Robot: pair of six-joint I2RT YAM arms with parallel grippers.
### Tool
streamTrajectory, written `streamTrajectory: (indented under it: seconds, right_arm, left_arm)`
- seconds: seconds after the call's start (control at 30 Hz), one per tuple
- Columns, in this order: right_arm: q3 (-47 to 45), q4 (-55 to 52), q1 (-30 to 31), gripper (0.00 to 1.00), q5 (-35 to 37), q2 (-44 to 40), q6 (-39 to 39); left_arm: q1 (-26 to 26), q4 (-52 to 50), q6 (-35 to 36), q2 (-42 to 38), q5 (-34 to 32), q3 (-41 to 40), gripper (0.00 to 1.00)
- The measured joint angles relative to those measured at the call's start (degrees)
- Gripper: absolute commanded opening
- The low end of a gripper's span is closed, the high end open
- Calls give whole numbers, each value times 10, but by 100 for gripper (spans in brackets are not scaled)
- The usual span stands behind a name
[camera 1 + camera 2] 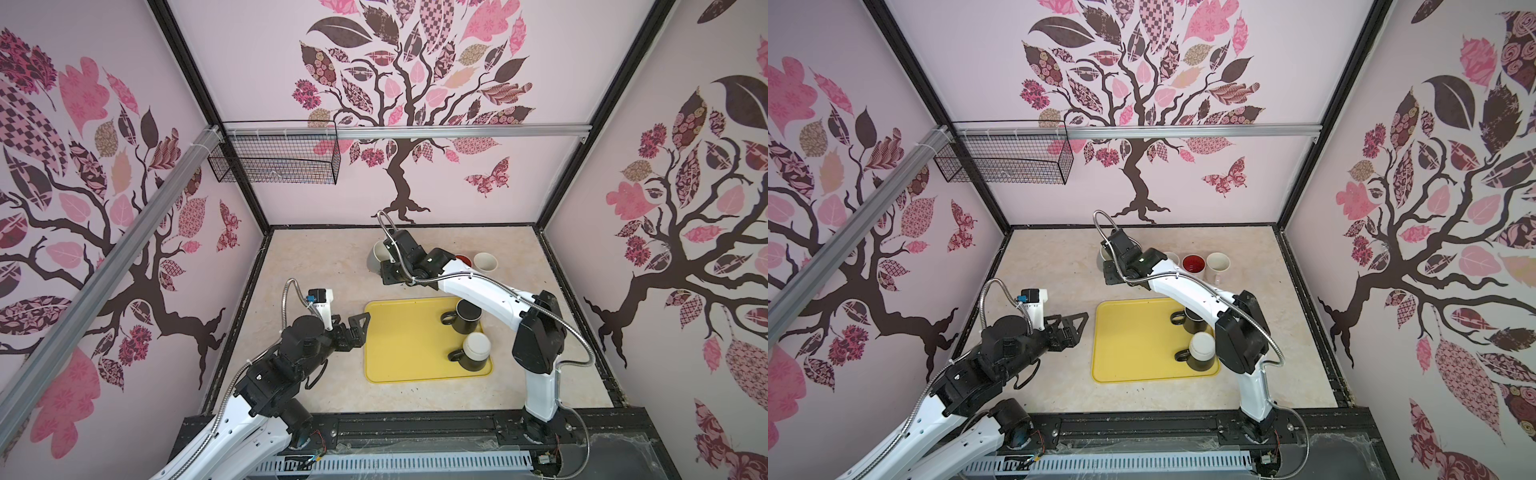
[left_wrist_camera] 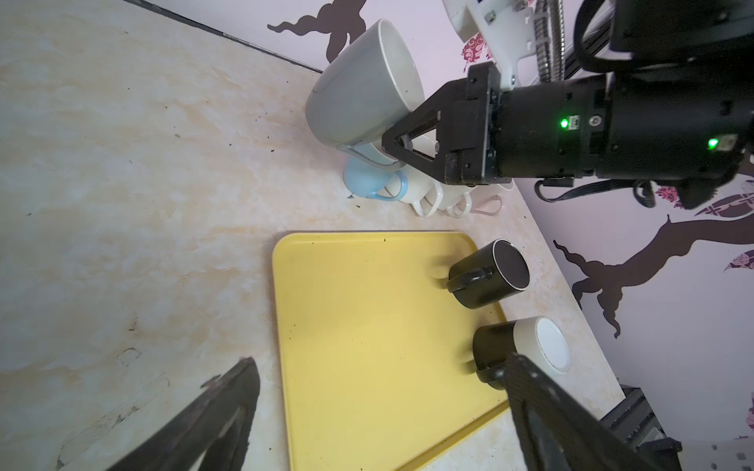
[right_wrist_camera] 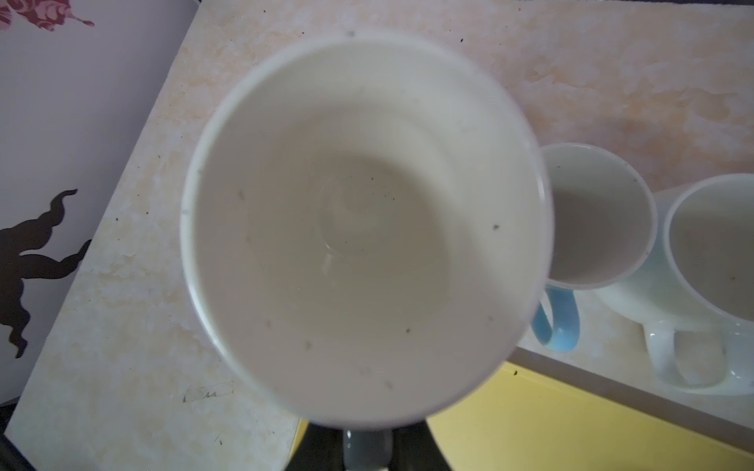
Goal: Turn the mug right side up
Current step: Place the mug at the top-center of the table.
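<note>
A grey mug (image 1: 375, 255) (image 1: 1101, 258) (image 2: 359, 93) with a white inside (image 3: 359, 228) hangs tilted near the back of the table. Its mouth faces the right wrist camera. My right gripper (image 1: 388, 272) (image 2: 395, 143) (image 3: 367, 450) is shut on the mug's grey handle. My left gripper (image 1: 356, 326) (image 1: 1074, 322) (image 2: 381, 365) stands open and holds nothing, just left of the yellow tray (image 1: 399, 345) (image 1: 1129, 349) (image 2: 367, 326).
Two dark mugs stand upside down on the tray's right side, one all black (image 1: 467, 316) (image 2: 489, 273) and one with a white base (image 1: 474, 351) (image 2: 526, 346). Upright mugs line the back: blue (image 2: 367, 185) (image 3: 591, 216), white (image 3: 714, 253), red inside (image 1: 1192, 266), cream (image 1: 485, 262).
</note>
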Motion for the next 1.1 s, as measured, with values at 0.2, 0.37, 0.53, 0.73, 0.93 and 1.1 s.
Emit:
streamTrajectory:
  seconds: [0.2,0.37,0.53,0.73,0.93,1.1]
  right_arm:
    - [65,-38,-1,0,19,59,-10]
    - [80,-59,-1,0,34,86,-14]
    - [109,-82,0,0,46,119,-20]
    - [124,-97,-1,0,50,142,-23]
    - [149,-106,0,0,50,161,-25]
    - [169,-115,0,0,50,179,-27]
  left_arm:
    - [0,0,0,0,7,-7,97]
    - [0,0,5,0,9,-7,97]
    - [0,0,10,0,9,-7,97]
    - [0,0,11,1,9,-8,97]
    - [0,0,11,1,9,-12,97]
    - [0,0,11,0,9,-14,97]
